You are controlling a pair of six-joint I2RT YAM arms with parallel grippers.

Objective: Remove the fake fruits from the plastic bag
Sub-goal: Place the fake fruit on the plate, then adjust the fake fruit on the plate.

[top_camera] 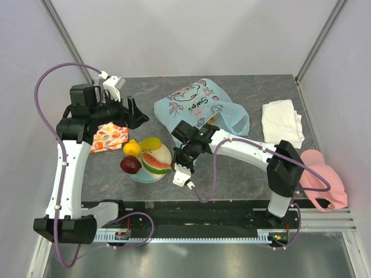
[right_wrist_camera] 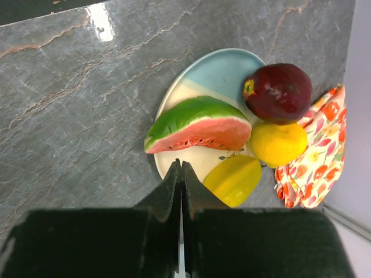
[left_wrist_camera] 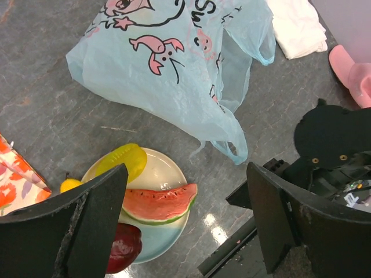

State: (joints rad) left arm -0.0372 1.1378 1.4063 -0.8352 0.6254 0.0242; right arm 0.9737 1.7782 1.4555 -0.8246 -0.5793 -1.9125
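Note:
The light-blue plastic bag with pink cartoon print lies crumpled at the table's back centre; it also fills the top of the left wrist view. On the white-and-blue plate lie a watermelon slice, a dark red apple, a lemon and a yellow-green piece. My right gripper is shut and empty, its tip over the plate's rim beside the watermelon slice. My left gripper is open and empty, held above the plate and left of the bag. What is inside the bag is hidden.
An orange-red patterned cloth lies left of the plate. A white folded towel lies at the back right, and a pink object sits at the right edge. The right arm shows at the right of the left wrist view.

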